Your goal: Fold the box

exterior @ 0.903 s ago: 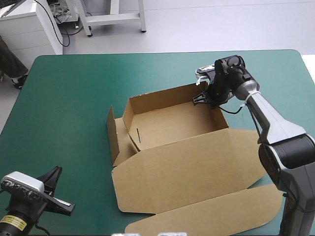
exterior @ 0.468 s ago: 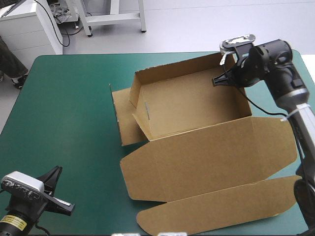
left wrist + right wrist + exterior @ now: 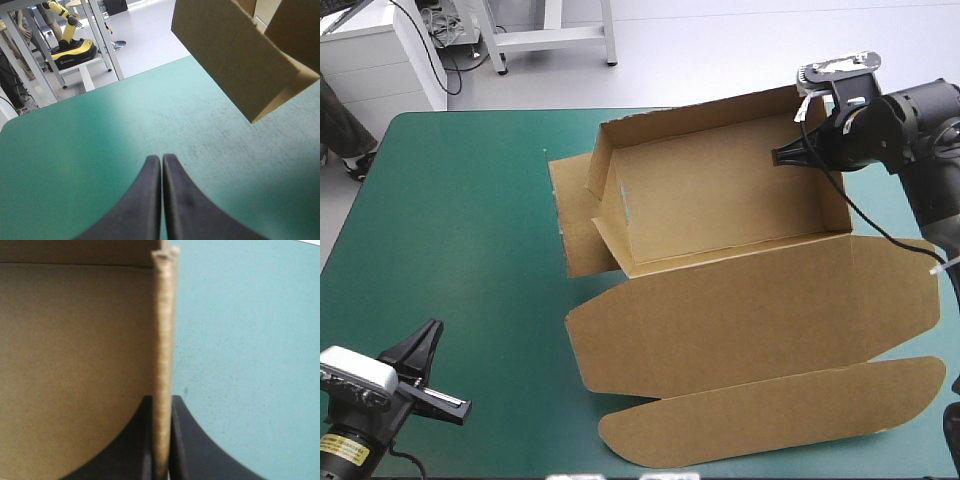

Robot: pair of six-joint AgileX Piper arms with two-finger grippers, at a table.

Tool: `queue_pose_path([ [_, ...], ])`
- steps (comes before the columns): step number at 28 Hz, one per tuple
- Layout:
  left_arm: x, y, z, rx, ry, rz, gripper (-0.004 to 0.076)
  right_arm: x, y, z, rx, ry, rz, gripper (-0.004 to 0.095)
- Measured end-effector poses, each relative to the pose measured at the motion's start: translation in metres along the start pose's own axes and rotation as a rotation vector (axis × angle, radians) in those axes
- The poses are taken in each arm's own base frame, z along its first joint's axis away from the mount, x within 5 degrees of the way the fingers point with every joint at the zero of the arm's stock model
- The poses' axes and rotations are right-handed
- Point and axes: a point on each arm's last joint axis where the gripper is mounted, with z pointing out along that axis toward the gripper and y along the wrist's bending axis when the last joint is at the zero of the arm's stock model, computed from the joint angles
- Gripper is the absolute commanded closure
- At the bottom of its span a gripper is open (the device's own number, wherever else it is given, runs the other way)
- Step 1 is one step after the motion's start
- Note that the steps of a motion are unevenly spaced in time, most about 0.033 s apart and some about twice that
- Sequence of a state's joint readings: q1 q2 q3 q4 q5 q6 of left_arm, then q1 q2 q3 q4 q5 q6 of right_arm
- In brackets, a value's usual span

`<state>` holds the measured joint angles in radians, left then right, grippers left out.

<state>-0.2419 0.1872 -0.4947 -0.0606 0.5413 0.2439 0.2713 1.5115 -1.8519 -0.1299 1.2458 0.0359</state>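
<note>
Box [image 3: 720, 330] fills centre, right — teal-green cover [image 3: 450, 220] free at left.

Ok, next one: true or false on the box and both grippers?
1. The right gripper is shut on the box, at a side wall. True.
2. The box is one flat sheet. False: its walls are raised into an open tray.
3. The lid is open, not folded over the tray. True.
4. The left gripper holds the lid. False: it is shut on nothing, over the bare teal-green cover.
</note>
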Motion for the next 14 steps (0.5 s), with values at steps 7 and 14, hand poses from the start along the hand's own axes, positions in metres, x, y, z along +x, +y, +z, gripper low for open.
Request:
queue_pose_path([
  [7, 0.006, -0.001, 0.000, 0.016, 0.068, 0.045, 0.0434, 0.000, 0.000, 0.000, -0.002, 0.000, 0.003, 0.0928],
  [14, 0.013, -0.003, -0.001, 0.038, 0.145, 0.031, 0.0295, 0.000, 0.000, 0.000, -0.002, 0.000, 0.003, 0.0928],
])
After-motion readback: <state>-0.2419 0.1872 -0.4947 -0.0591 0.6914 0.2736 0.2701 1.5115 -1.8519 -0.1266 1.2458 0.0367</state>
